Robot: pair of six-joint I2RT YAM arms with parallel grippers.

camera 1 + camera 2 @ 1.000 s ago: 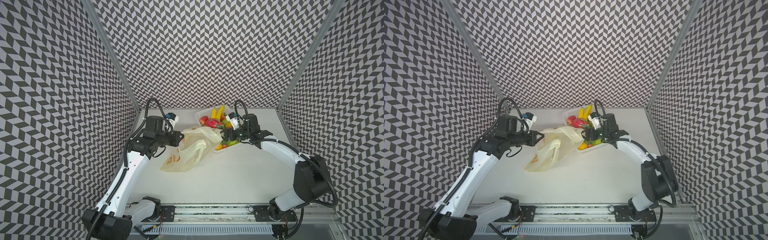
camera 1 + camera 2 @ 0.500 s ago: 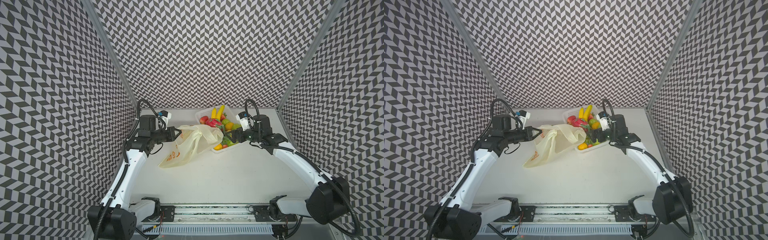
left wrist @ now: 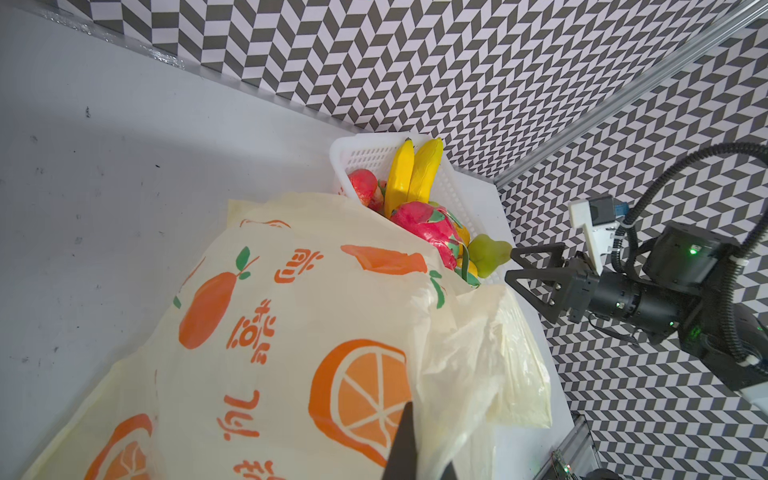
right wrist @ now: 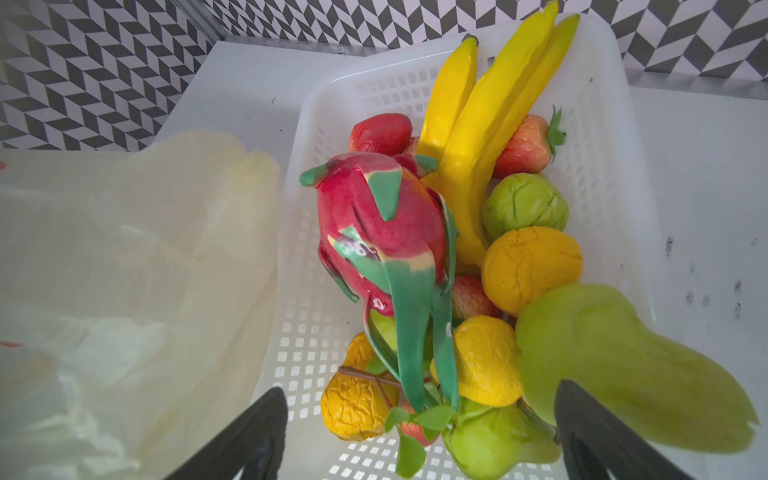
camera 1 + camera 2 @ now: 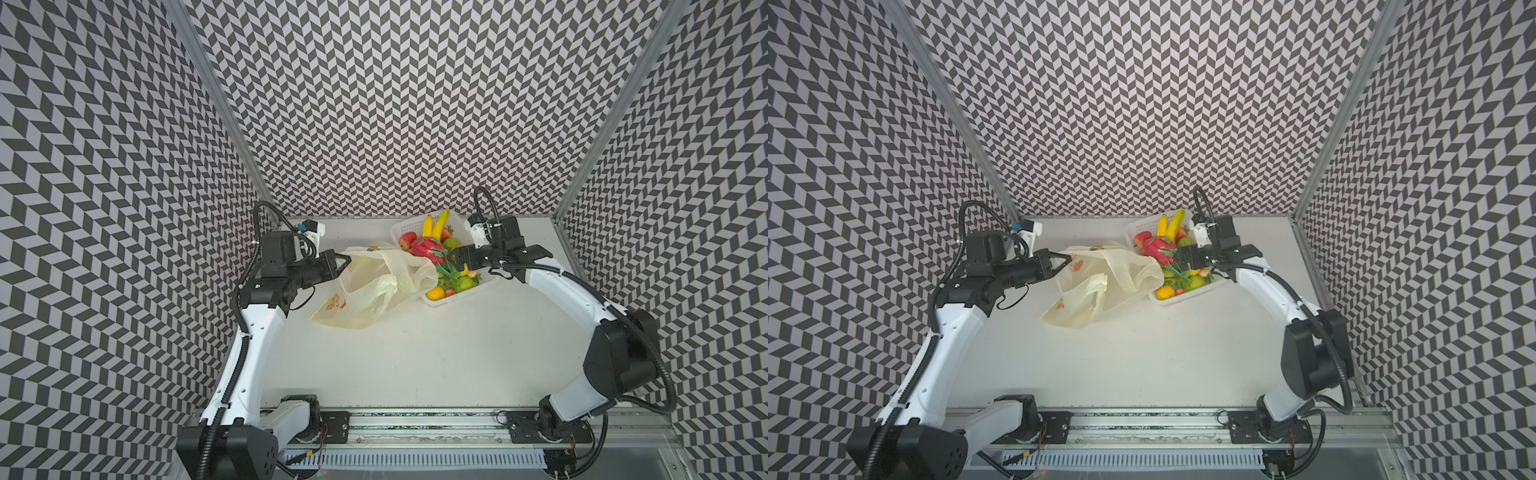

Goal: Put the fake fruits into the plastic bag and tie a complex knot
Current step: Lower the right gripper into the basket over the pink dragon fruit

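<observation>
Starting at the lower part of both top views, the table (image 5: 415, 365) is left bare in front of the arms; above it, left of centre, the plastic bag (image 5: 374, 286) is found with its bottom on the table and its upper rim raised; over the last second that rim has been drawn up and slightly toward the left of the frame by the left gripper (image 5: 343, 262), whose jaws are pressed together on the thin film, so the mouth is held more open than before; the bag's far flap is laid against the left side of the white basket (image 5: 440, 301); right of the bag, the right gripper (image 5: 455, 259) has been spread wider within that same second and is now held with jaws fully apart and nothing between them, low over the fake fruits (image 4: 528, 266), which are all piled in the basket; none is seen inside the bag, so the filling is judged not yet begun, and no knot is made; in the right wrist view the dragon fruit (image 4: 374, 224) is found just ahead of the spread fingers (image 4: 266, 424) and is judged the likeliest first pick; a large green pear (image 4: 623, 365) is set right beside one finger, and whether it is touched cannot be told; the slack flap may be caught on the way across; farther up the frame the bananas (image 5: 434, 222) are leaned on the basket's back wall, and behind them only the chevron-patterned wall (image 5: 395, 104) is seen.
</observation>
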